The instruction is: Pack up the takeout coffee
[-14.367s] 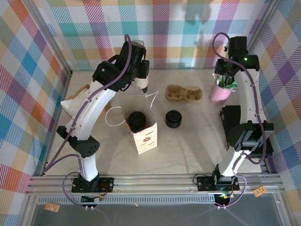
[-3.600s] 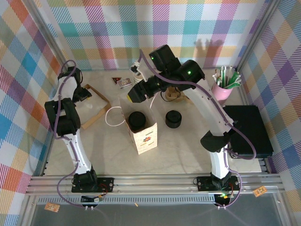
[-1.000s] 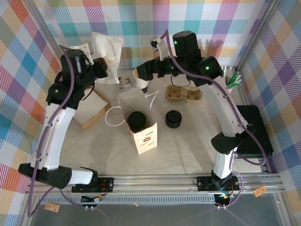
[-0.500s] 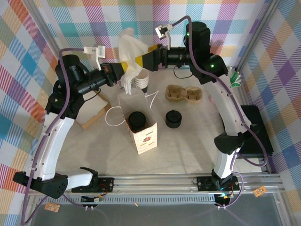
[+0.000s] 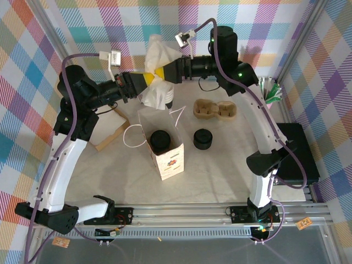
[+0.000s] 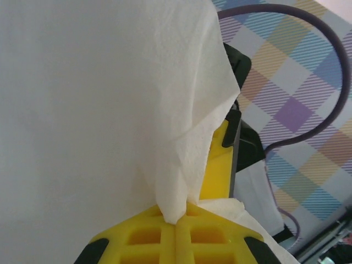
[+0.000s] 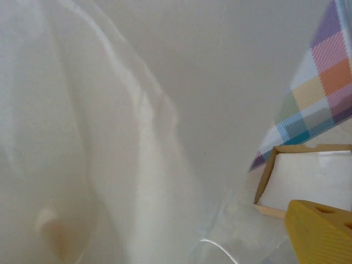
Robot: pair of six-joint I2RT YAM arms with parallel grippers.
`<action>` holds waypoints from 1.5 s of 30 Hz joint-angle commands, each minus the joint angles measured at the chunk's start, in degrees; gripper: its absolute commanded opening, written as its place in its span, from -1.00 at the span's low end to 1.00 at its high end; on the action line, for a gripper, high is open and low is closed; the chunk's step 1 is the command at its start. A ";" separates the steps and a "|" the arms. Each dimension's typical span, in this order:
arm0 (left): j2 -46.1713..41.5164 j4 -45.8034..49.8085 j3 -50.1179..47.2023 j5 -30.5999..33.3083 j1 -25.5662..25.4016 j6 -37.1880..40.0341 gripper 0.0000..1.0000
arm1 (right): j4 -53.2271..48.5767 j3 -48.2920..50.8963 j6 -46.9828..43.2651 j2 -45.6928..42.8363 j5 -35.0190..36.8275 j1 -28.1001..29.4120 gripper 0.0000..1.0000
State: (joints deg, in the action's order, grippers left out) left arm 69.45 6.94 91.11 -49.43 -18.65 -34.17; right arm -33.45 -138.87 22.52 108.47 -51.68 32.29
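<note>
The takeout coffee [image 5: 160,141] stood inside the open paper bag [image 5: 169,159] near the middle of the counter [image 5: 220,170], its black lid facing up, so the main packing step looked done. The step in hand seemed to be adding a napkin.

The left end effector [image 5: 142,81] was clamped together on a white napkin [image 5: 159,49], held in the air at about 12 o'clock from the bag, above its far rim. In the left wrist view its yellow fingers [image 6: 176,225] met on a gathered fold of the tissue. The right end effector [image 5: 161,72] faced it from the 3 o'clock side, nose to nose, with the napkin draped between them. In the right wrist view one yellow finger [image 7: 322,231] sat far out at the corner with the tissue loose in front, so its jaws appeared apart and gripping nothing.

I judged this a handover or a joint folding of the napkin. The next move called for the right jaws to close on a free fold before the left let go. Then the tissue would go down into the bag beside the cup without snagging the handles [image 5: 132,136] or tipping the light bag.

A squat stack of lids [image 5: 202,139] stood at 3 o'clock from the bag.
</note>
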 commanded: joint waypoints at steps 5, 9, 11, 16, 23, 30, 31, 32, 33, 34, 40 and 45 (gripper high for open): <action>-1.93 -12.43 -4.07 -6.17 -0.30 -8.63 -1.00 | 16.91 -0.85 11.75 3.06 -18.07 -0.39 0.78; -2.92 -16.36 -7.24 -6.30 -0.29 -11.17 -1.00 | 23.99 -0.87 19.70 4.21 -23.20 -0.30 0.51; -3.29 -18.06 -8.56 -6.55 -0.25 -12.48 -1.00 | 22.79 -0.87 19.11 3.92 -23.72 -0.30 0.34; -4.95 -19.36 -11.63 -5.80 -0.24 -13.08 -1.00 | 12.21 -0.70 10.25 1.86 -21.93 -0.30 0.01; -7.69 -17.81 -15.81 -4.56 -0.23 -11.82 -1.00 | 5.93 1.96 5.00 -1.00 -18.51 -0.35 -0.55; -9.57 -10.46 -15.95 -1.94 -0.19 -5.77 -0.17 | -2.78 1.11 -1.23 -3.44 -13.09 -0.30 -1.00; -10.11 -8.92 -15.80 -0.93 -0.20 -4.34 0.12 | -5.69 1.14 -3.73 -4.28 -10.88 -0.31 -1.00; -10.64 -7.23 -15.70 0.06 -0.15 -2.92 0.30 | -8.08 1.19 -6.05 -5.06 -8.58 -0.28 -1.00; -11.38 -5.55 -15.62 1.56 -0.13 -0.94 0.45 | -11.27 1.47 -8.73 -6.15 -5.55 -0.28 -1.00; -12.21 -3.46 -15.38 2.98 0.00 1.40 0.56 | -13.96 2.14 -11.63 -7.24 -2.52 -0.24 -1.00; -18.79 12.45 -13.84 26.12 0.51 18.33 0.77 | -25.77 9.65 -37.51 -13.61 28.73 10.05 -1.00; -21.54 17.82 -13.30 46.38 0.46 22.91 0.81 | -31.08 9.52 -48.04 -10.98 40.00 18.84 -1.00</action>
State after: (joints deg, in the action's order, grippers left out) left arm 48.86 19.49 76.20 -18.28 -18.55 -17.82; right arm -58.33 -129.84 -13.63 95.59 -23.64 49.30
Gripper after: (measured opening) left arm 0.903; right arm 0.066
